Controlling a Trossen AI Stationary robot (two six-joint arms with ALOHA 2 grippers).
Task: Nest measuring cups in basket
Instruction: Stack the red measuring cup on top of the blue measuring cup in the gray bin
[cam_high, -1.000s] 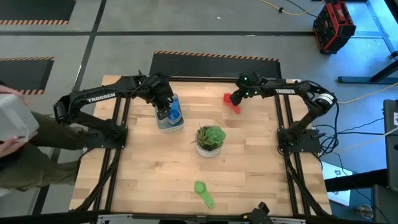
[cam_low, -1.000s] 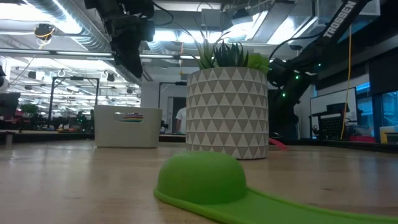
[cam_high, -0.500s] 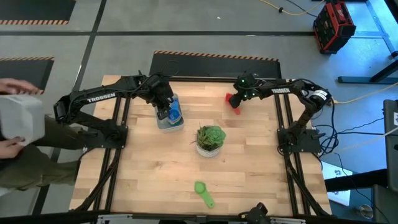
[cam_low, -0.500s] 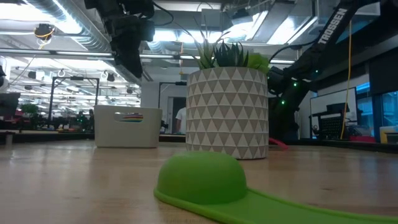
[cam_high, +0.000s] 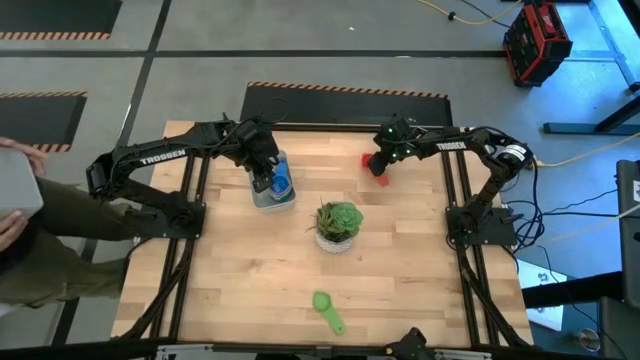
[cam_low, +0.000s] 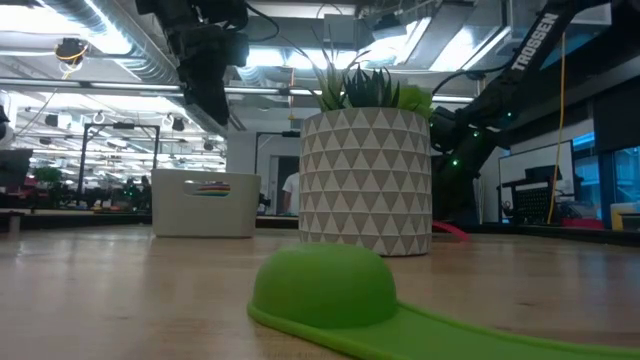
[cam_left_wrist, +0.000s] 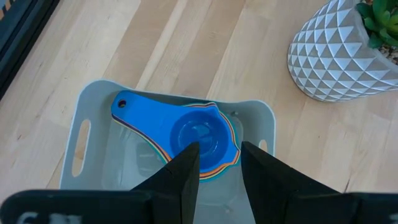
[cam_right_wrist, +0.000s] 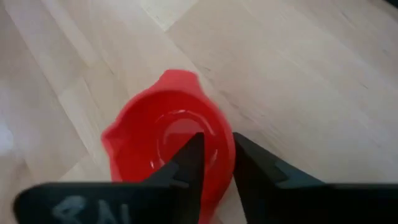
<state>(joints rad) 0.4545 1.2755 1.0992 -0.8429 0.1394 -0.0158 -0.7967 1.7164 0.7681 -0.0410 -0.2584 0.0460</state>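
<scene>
To pick up the red cup (cam_right_wrist: 166, 146) cleanly, the right gripper (cam_high: 379, 163) should keep one finger inside the bowl and one outside the rim while closing. Its fingers (cam_right_wrist: 186, 163) are narrowly parted astride the cup's rim, closing on it. The left gripper (cam_left_wrist: 215, 169) hovers, parted and empty, over the stacked cups (cam_left_wrist: 199, 134) in the basket (cam_left_wrist: 81, 134); the green cup (cam_high: 325, 307) lies well apart.

Red cup (cam_right_wrist: 171, 146): handle hidden behind right gripper (cam_right_wrist: 214, 163) fingers; contact unclear.
Stacked cups (cam_left_wrist: 186, 134) in basket (cam_left_wrist: 84, 134): only top blue fully seen; lower colours show as thin rims.
Green cup (cam_low: 325, 285): handle cut by low view's edge.
</scene>
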